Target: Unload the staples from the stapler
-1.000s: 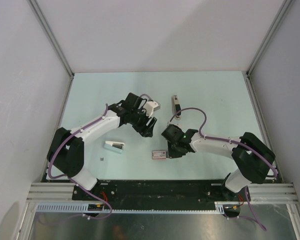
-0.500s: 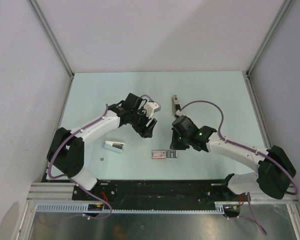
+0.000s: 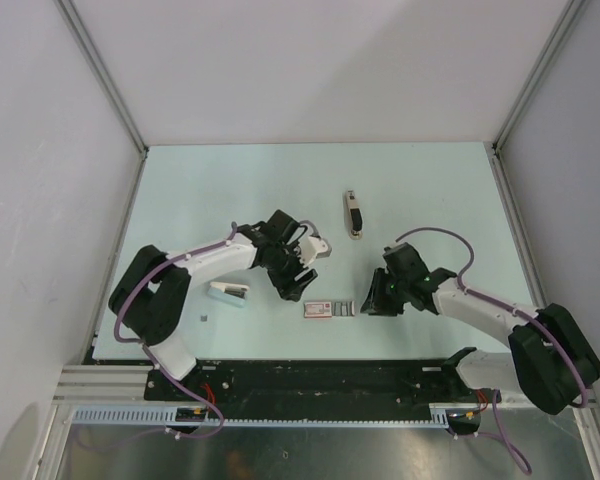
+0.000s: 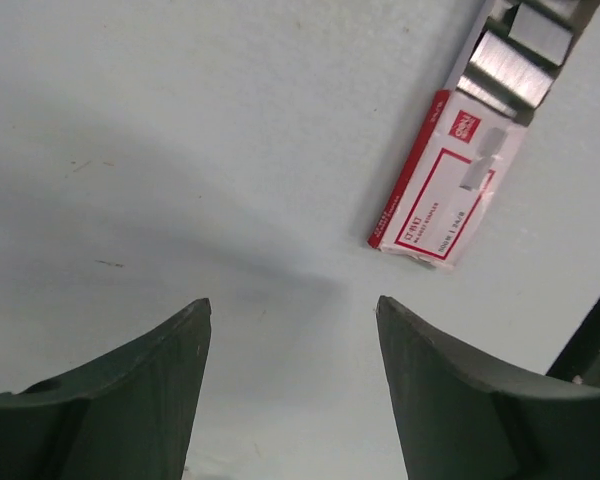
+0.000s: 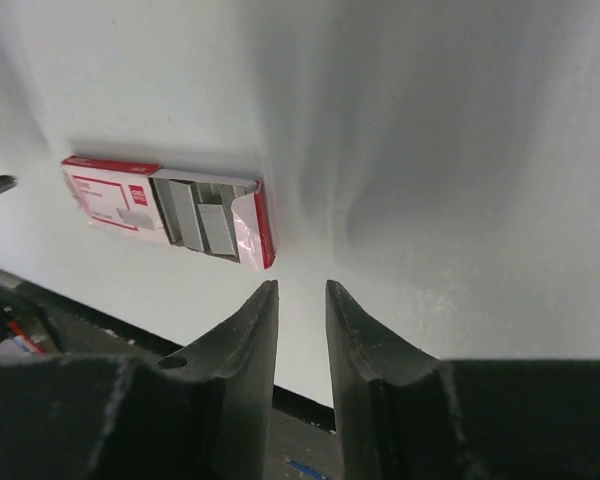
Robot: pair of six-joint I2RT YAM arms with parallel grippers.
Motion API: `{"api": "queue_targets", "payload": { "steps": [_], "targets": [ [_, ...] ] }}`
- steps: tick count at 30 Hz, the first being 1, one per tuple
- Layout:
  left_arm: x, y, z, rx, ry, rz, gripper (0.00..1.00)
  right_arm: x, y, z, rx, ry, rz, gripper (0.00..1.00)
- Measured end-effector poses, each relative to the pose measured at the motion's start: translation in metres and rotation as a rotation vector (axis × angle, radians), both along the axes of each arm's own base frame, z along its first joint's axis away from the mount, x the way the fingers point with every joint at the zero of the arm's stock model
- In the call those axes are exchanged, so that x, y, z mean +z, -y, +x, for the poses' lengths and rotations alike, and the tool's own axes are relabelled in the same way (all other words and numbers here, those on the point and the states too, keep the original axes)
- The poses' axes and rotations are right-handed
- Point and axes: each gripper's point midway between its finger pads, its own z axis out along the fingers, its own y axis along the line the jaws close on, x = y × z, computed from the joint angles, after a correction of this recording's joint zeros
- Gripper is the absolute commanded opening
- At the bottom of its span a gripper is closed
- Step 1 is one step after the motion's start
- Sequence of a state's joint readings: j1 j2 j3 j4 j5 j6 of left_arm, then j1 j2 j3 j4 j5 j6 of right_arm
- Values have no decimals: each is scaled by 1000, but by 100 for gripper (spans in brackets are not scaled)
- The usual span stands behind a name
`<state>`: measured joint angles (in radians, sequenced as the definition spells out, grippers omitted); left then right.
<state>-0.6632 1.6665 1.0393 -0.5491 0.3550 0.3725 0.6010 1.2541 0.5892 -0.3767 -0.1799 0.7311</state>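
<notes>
Our left pincer (image 4: pixel 290 312) hangs spread and empty over the worktop (image 4: pixel 180 150), just left of the staple box (image 4: pixel 445 195). Our right pincer (image 5: pixel 300 292), narrowly parted and empty, sits just right of it. The box lies open with staple strips (image 5: pixel 195 215) showing, probably to receive staples. The stapler (image 3: pixel 352 213) lies alone farther back, well apart from both, so it looks untouched.

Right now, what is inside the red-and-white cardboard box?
Grey metal staple strips show in the open end of the red-and-white cardboard box; under its printed cover, nothing is visible.
</notes>
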Motion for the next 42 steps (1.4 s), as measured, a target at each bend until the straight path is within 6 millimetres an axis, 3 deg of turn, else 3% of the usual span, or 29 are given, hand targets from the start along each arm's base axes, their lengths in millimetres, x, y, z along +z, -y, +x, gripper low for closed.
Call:
{"api": "queue_targets", "payload": {
  "steps": [5,11,17,42],
  "targets": [
    [-9,-4,0,-33,23,36,69,-2,-2,0,-34,-12,139,29],
    [-14,6,-3,-100,78,42,69,-8,-7,-6,-45,-36,234,27],
    [-24,7,-12,-154,103,64,69,-2,-13,1,-50,-14,299,25],
    [-26,19,-11,-203,168,63,69,-11,-20,6,-70,-9,355,18]
  ]
}}
